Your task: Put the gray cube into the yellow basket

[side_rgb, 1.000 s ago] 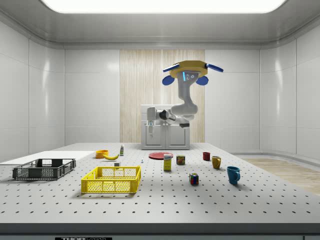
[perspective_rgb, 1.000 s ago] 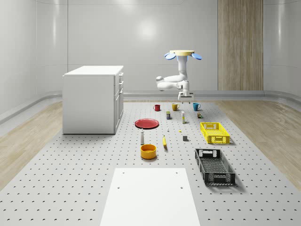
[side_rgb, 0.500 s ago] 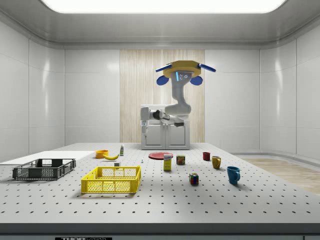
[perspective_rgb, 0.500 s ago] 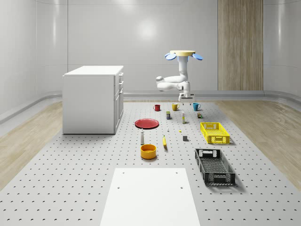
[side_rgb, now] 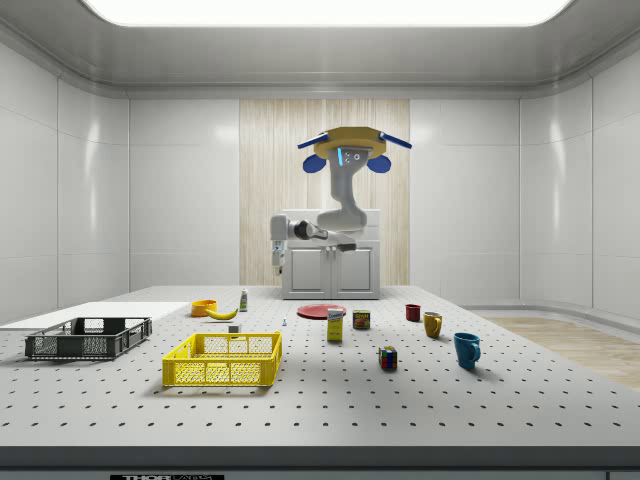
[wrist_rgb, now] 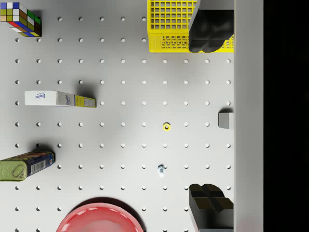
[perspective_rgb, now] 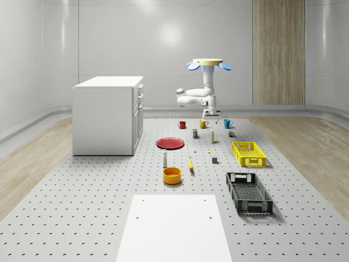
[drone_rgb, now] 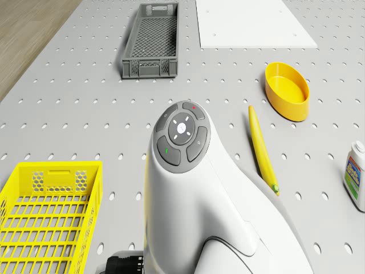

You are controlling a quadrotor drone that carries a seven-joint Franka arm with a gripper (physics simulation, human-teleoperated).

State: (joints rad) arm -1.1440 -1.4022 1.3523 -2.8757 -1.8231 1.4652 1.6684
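Sitting mid-tabletop, the cube lies near the basket, with a bolt and a yellow ring close by. High above, the drone hovers, its gripper spread and empty. A slightly off descent could nudge the small cube away.

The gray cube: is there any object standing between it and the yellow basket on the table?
Nothing visible does. In the whole-scene view the gray cube sits just to the left of the yellow basket, with only bare perforated table between them. The gripper hangs high above the table's middle, open.
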